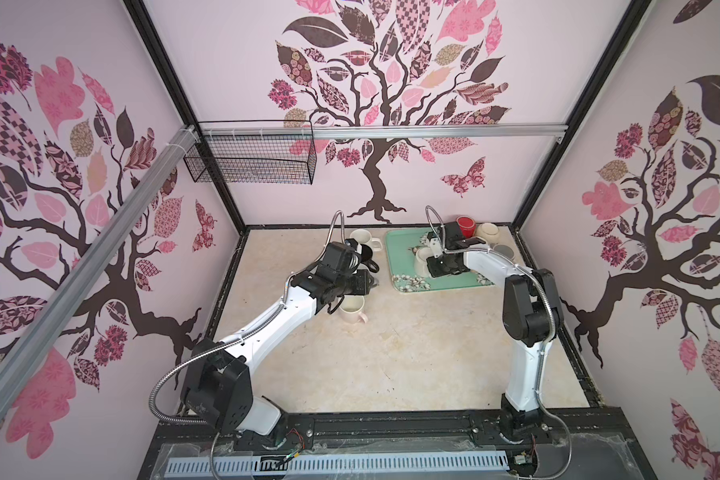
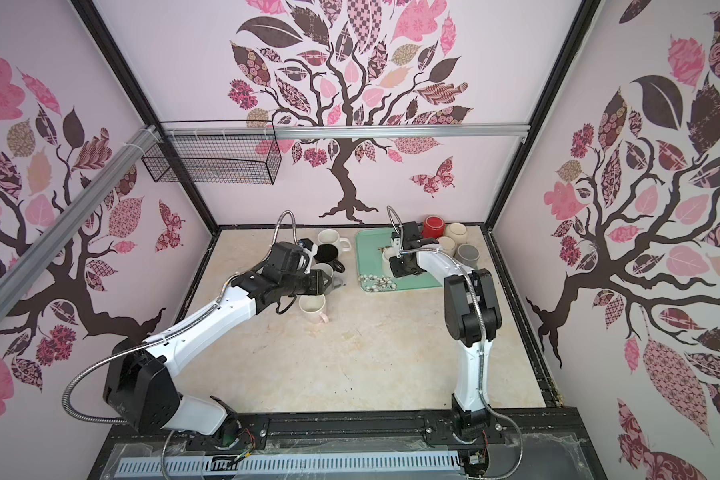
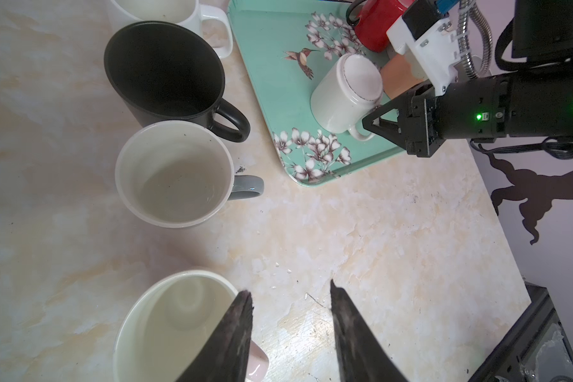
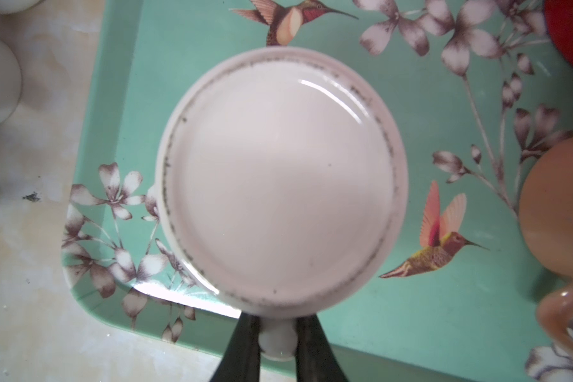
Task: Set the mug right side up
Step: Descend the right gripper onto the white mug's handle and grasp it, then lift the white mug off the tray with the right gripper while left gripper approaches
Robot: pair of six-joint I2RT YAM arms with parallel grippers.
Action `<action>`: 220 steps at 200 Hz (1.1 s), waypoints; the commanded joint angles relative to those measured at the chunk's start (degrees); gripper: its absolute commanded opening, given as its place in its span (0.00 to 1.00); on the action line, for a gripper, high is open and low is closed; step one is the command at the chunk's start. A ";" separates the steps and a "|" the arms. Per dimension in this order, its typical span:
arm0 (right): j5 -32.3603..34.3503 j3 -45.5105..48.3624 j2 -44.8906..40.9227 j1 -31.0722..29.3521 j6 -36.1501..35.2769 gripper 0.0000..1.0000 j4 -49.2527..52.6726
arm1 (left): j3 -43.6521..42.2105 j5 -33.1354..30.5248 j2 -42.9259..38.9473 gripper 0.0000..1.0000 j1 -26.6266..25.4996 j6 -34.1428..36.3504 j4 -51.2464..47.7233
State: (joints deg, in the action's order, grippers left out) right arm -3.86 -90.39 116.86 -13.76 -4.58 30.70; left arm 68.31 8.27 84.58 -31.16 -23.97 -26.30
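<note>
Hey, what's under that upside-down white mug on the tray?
The mug stands mouth-down on the teal tray, near a corner, partly over the flower print. The right gripper is shut on its handle. Whatever lies beneath the mug is covered.

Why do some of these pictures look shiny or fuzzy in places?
Right wrist view: a curved glare streak on the base of the upside-down white ceramic mug, and a bright patch on the rim of the teal flowered tray. Left wrist view: the fingers of the left gripper, close to the lens, look soft. Both top views: even light; the wide lens makes the patterned walls splay outward.
</note>
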 commanded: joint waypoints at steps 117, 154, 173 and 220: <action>5.24 -2.85 0.67 -2.00 -0.97 0.00 1.53 | -2.61 -0.01 -2.09 0.43 -0.06 0.15 0.03; 4.08 4.21 -7.43 -2.35 0.96 0.00 -8.85 | -3.37 -0.03 -3.32 0.43 -0.07 0.08 1.36; 1.11 9.41 -12.11 -2.32 4.03 0.00 -16.33 | -4.36 -0.01 -4.48 0.43 -0.07 -0.45 3.25; -9.07 19.36 -18.06 -1.56 16.16 0.00 -33.56 | -5.44 -0.59 -6.42 0.43 -0.10 -1.12 4.18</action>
State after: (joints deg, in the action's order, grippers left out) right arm -6.07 -72.03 105.12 -15.66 3.60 12.88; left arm 65.01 8.21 80.23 -31.16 -24.51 -24.43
